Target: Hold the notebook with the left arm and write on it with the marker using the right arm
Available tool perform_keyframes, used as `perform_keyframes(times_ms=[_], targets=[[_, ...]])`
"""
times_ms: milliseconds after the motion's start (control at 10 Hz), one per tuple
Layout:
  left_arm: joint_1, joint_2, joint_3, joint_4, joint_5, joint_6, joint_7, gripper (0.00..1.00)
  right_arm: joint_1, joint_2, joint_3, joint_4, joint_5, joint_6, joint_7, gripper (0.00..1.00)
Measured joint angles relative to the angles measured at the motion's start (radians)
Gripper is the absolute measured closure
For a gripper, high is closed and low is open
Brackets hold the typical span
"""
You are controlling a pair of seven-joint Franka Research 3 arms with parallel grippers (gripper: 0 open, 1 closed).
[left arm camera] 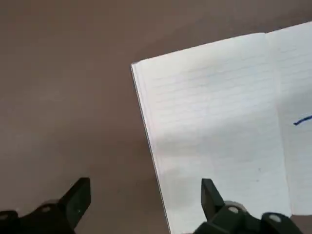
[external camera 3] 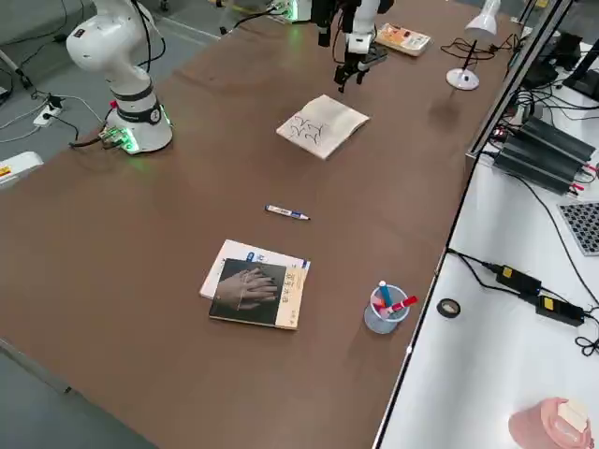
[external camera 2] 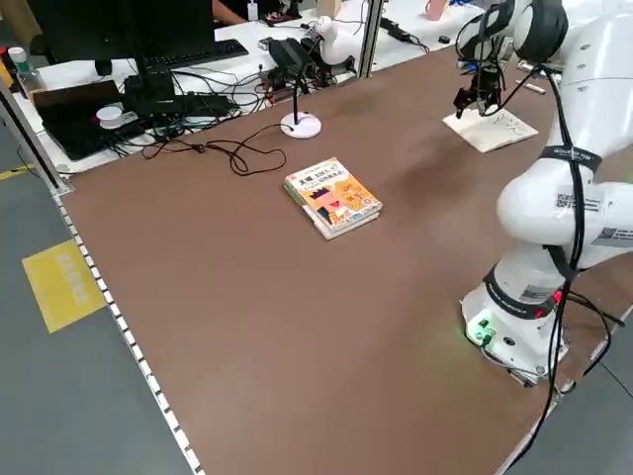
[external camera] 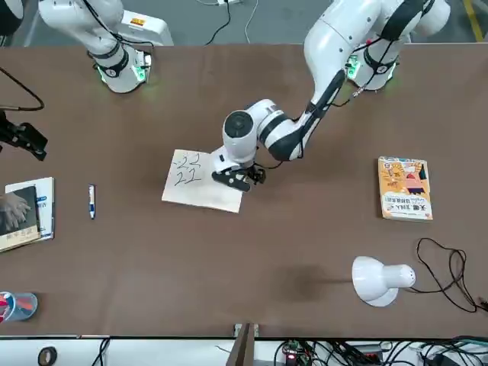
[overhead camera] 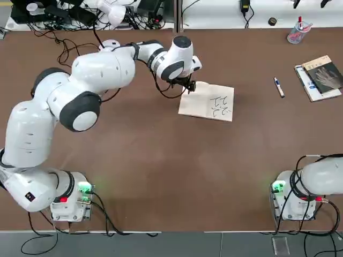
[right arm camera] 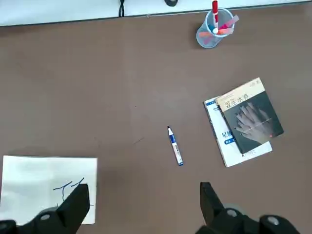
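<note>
Beneath the left pincer [left arm camera: 146, 207], which is hovering wide open with nothing in its grip, one notebook [left arm camera: 219, 131] is lying spread. Away from the right pincer [right arm camera: 146, 208], also hanging wide open and empty, one marker [right arm camera: 175, 146] is resting between that notebook and two stacked books [right arm camera: 253, 117].

The top view looks down on the tabletop [overhead camera: 161, 160]; the front view faces the robot. Two raised side views look diagonally from opposite sides. Both wrist views, closer in, share the notebook [left arm camera: 214, 126].
</note>
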Motion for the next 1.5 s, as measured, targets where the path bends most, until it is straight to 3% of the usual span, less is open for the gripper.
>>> perform_keyframes(times_ms=[1000, 1500], targets=[[0.003, 0.107, 0.031, 0.071, 0.000, 0.109, 0.000, 0.00, -0.002, 0.000, -0.011, 0.001, 0.000, 0.006, 0.000, 0.00], [0.003, 0.121, 0.049, 0.078, 0.000, 0.116, 0.001, 0.00, -0.003, 0.000, -0.014, 0.001, 0.000, 0.006, 0.000, 0.00]])
